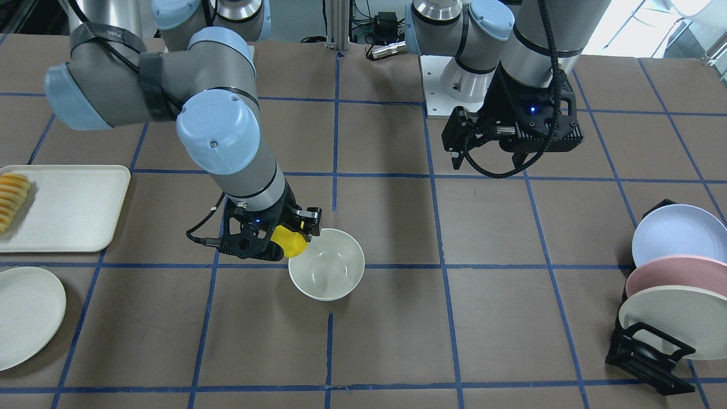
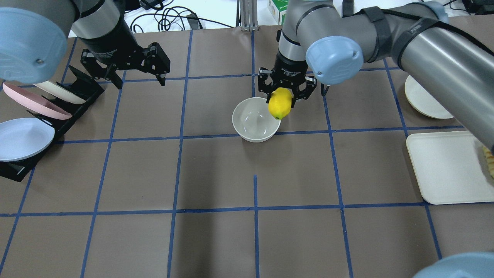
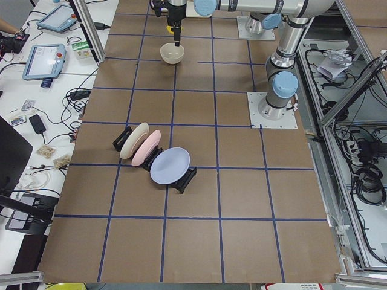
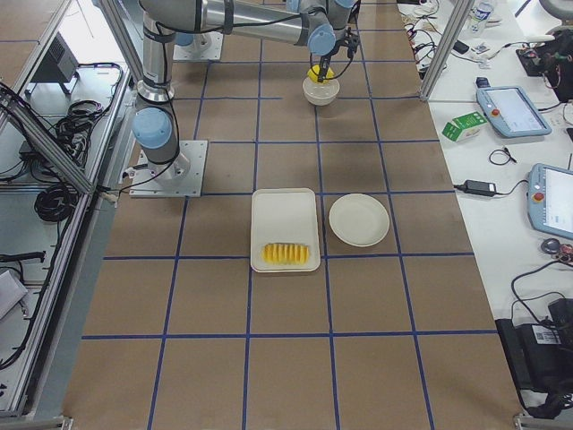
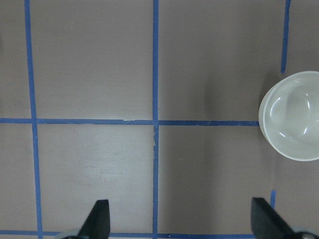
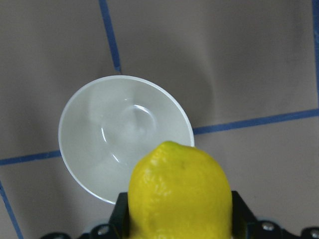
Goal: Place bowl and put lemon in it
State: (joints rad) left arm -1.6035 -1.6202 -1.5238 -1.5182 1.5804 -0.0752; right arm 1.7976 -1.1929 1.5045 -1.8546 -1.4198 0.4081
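The cream-white bowl [image 2: 255, 119] stands upright and empty near the table's middle; it also shows in the front view [image 1: 326, 271], the left wrist view [image 5: 294, 115] and the right wrist view [image 6: 122, 134]. My right gripper [image 2: 281, 101] is shut on the yellow lemon [image 2: 279, 103] and holds it in the air over the bowl's rim on the robot's right side; the lemon also shows in the front view [image 1: 289, 241] and the right wrist view [image 6: 179, 194]. My left gripper [image 2: 139, 80] is open and empty, raised over the table to the left of the bowl; its fingertips [image 5: 99, 219] show in the left wrist view.
A black rack [image 2: 73, 96] with pastel plates [image 2: 25, 137] stands at the left. A cream tray [image 2: 444, 166] with sliced yellow food [image 1: 12, 200] and a flat cream plate [image 2: 422, 98] lie at the right.
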